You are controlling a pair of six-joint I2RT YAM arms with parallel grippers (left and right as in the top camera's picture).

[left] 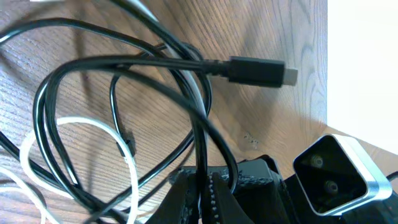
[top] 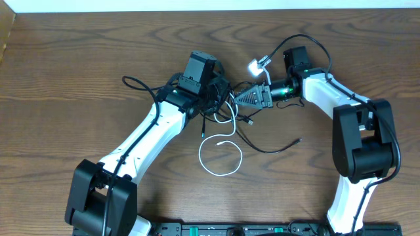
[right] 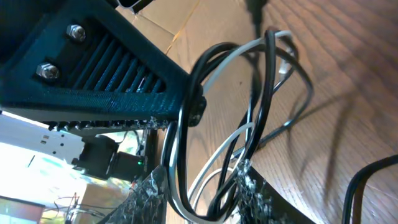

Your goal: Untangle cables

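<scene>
The cables lie knotted at mid-table between my two grippers. A white cable (top: 220, 157) curls in a loop in front of the knot, and a black cable (top: 272, 149) trails off to the right. My left gripper (top: 211, 98) (left: 202, 193) is shut on a black cable (left: 198, 143) rising from between its fingers; another black strand ends in a plug (left: 258, 70), beside a white cable (left: 130, 162). My right gripper (top: 237, 98) (right: 202, 186) faces it, jaws partly apart around a hanging loop of black cables (right: 267, 93) and white cable (right: 230, 59).
The two grippers are nearly touching; the left gripper's dark housing (right: 93, 68) fills the right wrist view's upper left. The right wrist camera (left: 336, 174) shows close by in the left wrist view. A black loop (top: 134, 83) pokes out left of the left arm.
</scene>
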